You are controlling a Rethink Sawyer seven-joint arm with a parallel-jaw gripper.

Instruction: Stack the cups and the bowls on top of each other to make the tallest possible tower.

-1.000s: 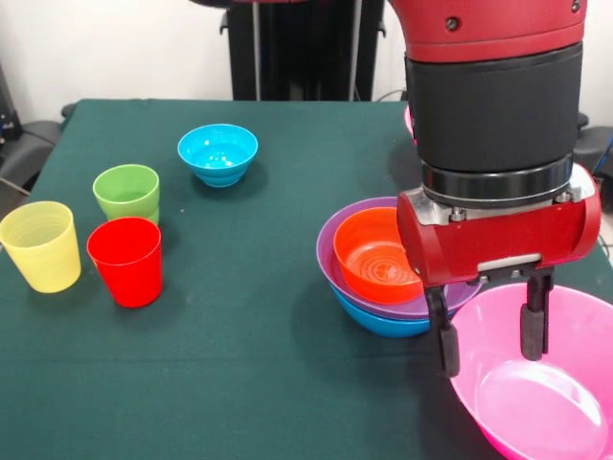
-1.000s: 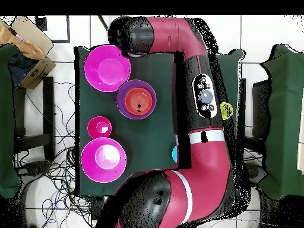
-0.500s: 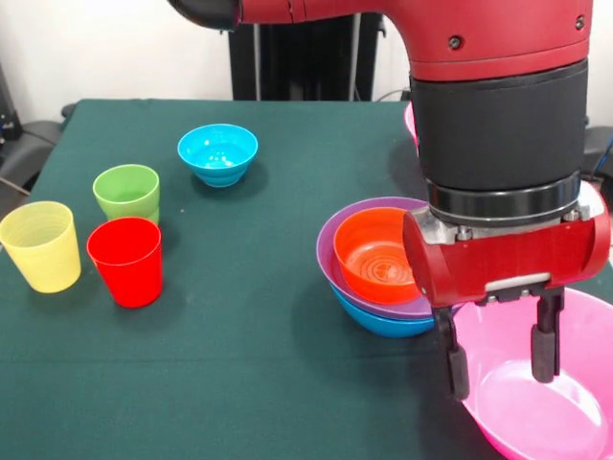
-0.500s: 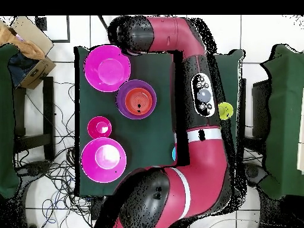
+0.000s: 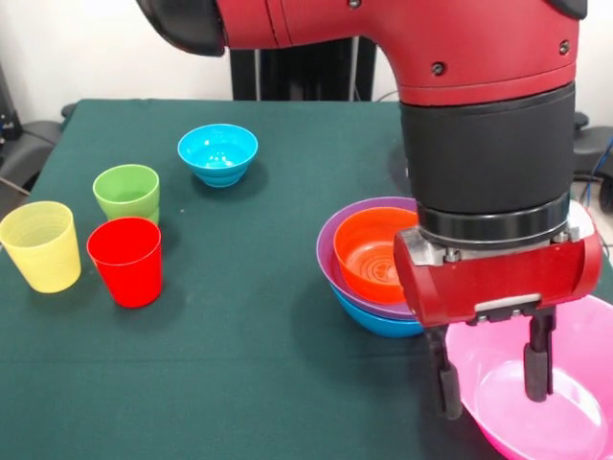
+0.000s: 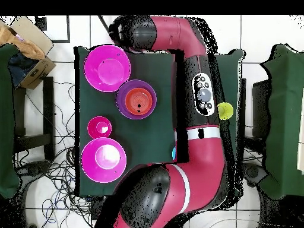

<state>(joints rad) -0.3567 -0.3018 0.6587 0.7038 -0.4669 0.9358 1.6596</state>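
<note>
Three cups, yellow (image 5: 40, 245), red (image 5: 125, 261) and green (image 5: 126, 192), clustered at left of frame on green surface (image 5: 239, 326). Orange bowl (image 5: 375, 254) nested in purple (image 5: 330, 251) over blue (image 5: 378, 324), centre right. Gripper (image 5: 490, 381) at lower right, fingers (image 5: 448, 388) apart, raised clear of rim of pink bowl (image 5: 522, 402). Cyan bowl (image 5: 217, 153) upper left.

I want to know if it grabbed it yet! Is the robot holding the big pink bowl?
Not yet. The fingers are raised clear of the pink bowl's rim, still apart.
</note>
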